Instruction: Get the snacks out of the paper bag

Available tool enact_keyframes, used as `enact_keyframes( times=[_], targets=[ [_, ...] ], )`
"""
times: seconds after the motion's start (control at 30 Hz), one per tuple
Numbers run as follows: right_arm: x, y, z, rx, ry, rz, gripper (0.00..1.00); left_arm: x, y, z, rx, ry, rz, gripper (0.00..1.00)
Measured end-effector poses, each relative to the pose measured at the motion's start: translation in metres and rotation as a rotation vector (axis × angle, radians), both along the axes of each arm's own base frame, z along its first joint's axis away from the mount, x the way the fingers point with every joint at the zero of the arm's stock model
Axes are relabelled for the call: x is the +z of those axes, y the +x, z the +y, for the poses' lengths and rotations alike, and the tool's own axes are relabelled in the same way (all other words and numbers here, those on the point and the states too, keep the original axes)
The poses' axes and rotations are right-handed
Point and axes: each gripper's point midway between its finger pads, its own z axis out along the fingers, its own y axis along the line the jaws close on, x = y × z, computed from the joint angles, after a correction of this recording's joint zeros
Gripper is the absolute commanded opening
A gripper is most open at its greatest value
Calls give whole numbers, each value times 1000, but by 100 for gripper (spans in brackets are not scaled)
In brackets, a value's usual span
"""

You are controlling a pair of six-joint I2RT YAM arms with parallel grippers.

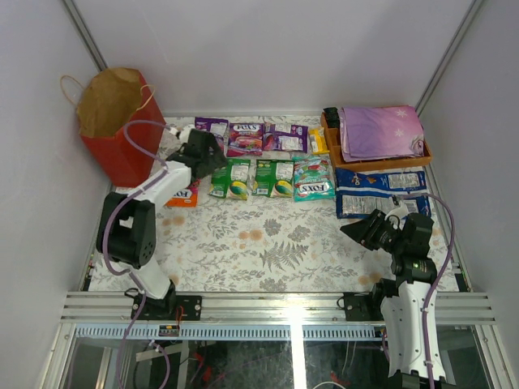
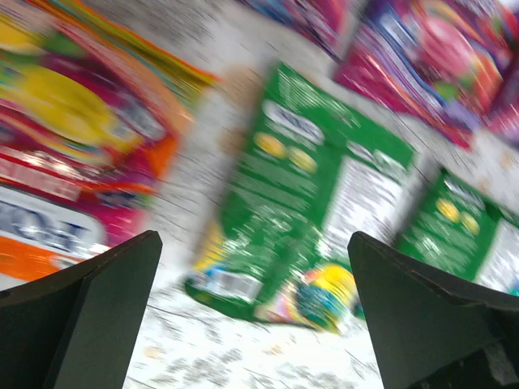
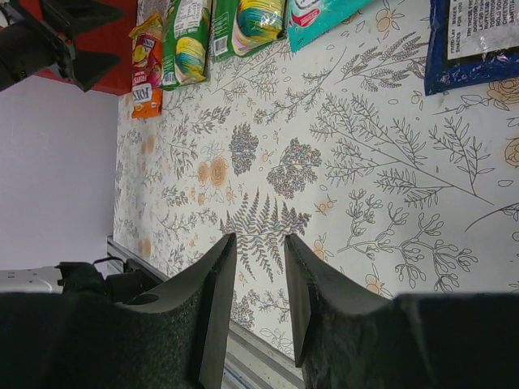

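Nearest the bases, right side: the right gripper [image 3: 258,243] hangs low over bare floral tablecloth [image 3: 357,170]. Its jaws are a narrow gap apart with nothing between them. It looks idle; the two blue-and-white packs [image 1: 379,180] lie just beyond it.

Mid-table, left side: the left gripper [image 1: 217,159] is over the rows of snacks [image 1: 272,178], jaws at full spread and empty. The blurred wrist view shows a green packet [image 2: 308,203] flat below the gap, with an orange packet [image 2: 73,162] off to one side.

Snacks: all those visible lie flat on the cloth, outside the bag. Green, green and teal make the front row, purple ones lie behind, and the orange one is beside the left arm.

Containers:
- Far right, the tray [image 1: 427,154] holds a folded purple cloth [image 1: 381,131] and a small dark item at its left end that I cannot identify.
- Far left corner, the paper bag [image 1: 122,154] stands upright with its mouth open. Only the brown inner wall shows from above. The bottom is hidden, so I cannot tell whether any packet is left inside.

Judgement:
- The unloading step is near its end, and the left arm is free for another reach.
- The next move calls for lifting over the bag's rim and going down through the mouth with the jaws spread.
- The arm must stay clear of the loop handle [image 1: 69,85] and not push the bag over.
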Motion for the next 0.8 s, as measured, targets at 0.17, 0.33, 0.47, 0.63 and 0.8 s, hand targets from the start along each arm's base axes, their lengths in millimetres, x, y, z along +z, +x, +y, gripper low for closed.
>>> enact_keyframes(
  times=[0.17, 0.33, 0.47, 0.63, 0.8],
  targets=[
    [1, 0, 1, 6, 5, -4, 38, 2, 2, 93, 133, 109, 42, 100],
    [2, -1, 4, 28, 20, -15, 38, -14, -18, 148, 215, 176, 143, 100],
    [0, -3, 7, 43, 32, -6, 38, -25, -13, 154, 202, 214, 188, 100],
    [-4, -3, 8, 50, 39, -10, 38, -57, -13, 154, 185, 223, 262, 100],
    [-4, -3, 9, 61, 45, -15, 38, -65, -6, 152, 187, 212, 258, 100]
  ],
)
